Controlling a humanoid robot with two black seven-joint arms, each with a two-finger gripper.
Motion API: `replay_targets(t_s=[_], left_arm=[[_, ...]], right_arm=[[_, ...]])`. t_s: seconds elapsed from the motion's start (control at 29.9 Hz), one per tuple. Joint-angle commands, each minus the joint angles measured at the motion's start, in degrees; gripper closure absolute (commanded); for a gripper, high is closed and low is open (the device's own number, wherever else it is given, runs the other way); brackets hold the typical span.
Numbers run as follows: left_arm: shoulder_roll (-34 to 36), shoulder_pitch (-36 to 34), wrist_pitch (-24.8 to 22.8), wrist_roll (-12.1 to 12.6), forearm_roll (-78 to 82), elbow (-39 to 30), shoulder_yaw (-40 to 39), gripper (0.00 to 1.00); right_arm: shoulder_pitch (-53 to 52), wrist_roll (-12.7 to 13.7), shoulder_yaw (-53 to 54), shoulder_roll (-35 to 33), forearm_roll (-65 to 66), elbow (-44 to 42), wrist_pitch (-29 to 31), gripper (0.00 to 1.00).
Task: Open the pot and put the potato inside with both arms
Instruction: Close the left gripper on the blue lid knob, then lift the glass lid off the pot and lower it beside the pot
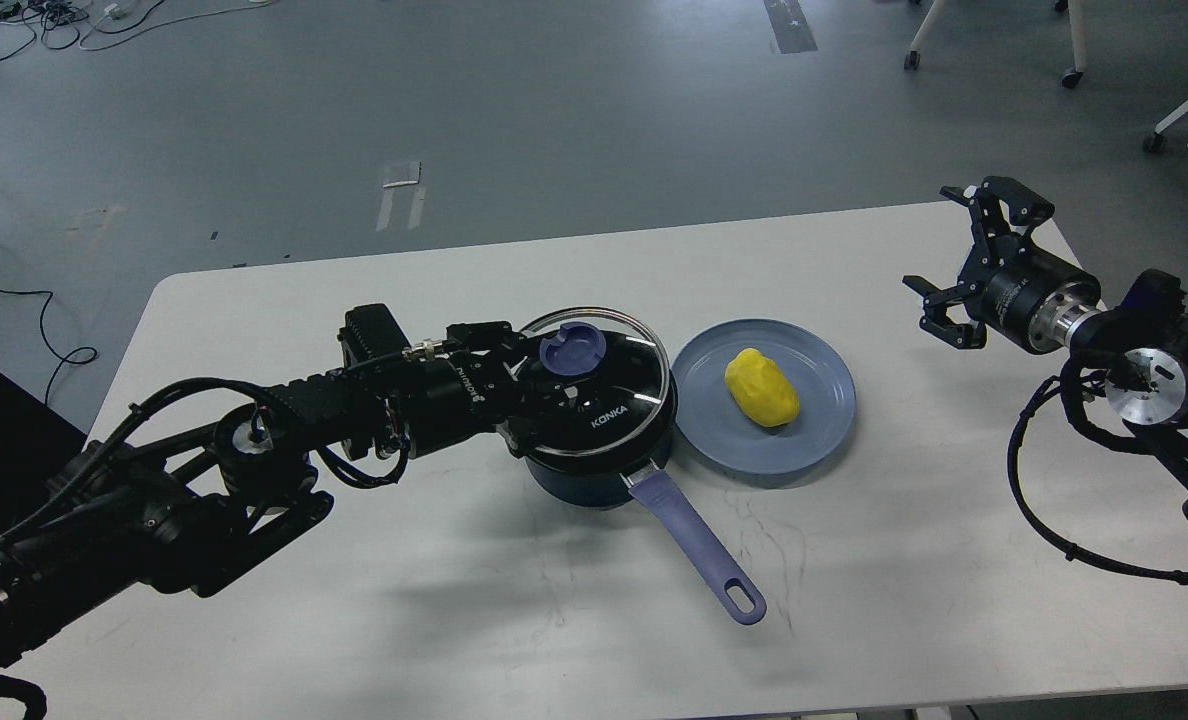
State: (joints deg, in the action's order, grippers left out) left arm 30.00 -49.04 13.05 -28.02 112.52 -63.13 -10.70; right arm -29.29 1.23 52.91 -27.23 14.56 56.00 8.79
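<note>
A blue-grey plate [814,420] lies near the middle of the white table [854,600], just right of the pot [599,470] and almost touching it. The potato [762,388] rests on the plate, a little right of its centre, its long axis running from the far-left toward the near-right. Beyond the table's far edge, cables [24,20] trail over the grey floor and chair legs on castors [1071,77] stand at the far right.

The pot sits mid-table with its glass KONKA lid [609,400] on top, the lid appearing tilted, its far rim raised. The lavender-blue handle [699,550] points toward the near edge and slightly right, ending in 1 hole.

The left gripper [544,375] reaches in from the left over the lid, its fingers around the blue knob [572,348]; whether they actually clamp it I cannot tell. The right gripper [959,260] hovers above the table's far-right corner, well apart from the plate, its fingers spread wide and holding nothing.
</note>
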Motion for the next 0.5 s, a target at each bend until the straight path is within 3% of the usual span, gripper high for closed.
replay_targets(t_s=[0.0,0.47], left_arm=[[2.77,-0.97,0.84,0.02,-1.69,-1.91,-0.11,0.61],[17.01,-0.27,8.04,0.02,-10.3,-4.55,-1.52,0.6]], right_arm=[[-0.16,0.0,0.0,-0.37,-0.06,-0.01,0.0,0.0],[-0.95,0.09,-0.08,-0.28,0.03,-0.28,0.0,0.0]])
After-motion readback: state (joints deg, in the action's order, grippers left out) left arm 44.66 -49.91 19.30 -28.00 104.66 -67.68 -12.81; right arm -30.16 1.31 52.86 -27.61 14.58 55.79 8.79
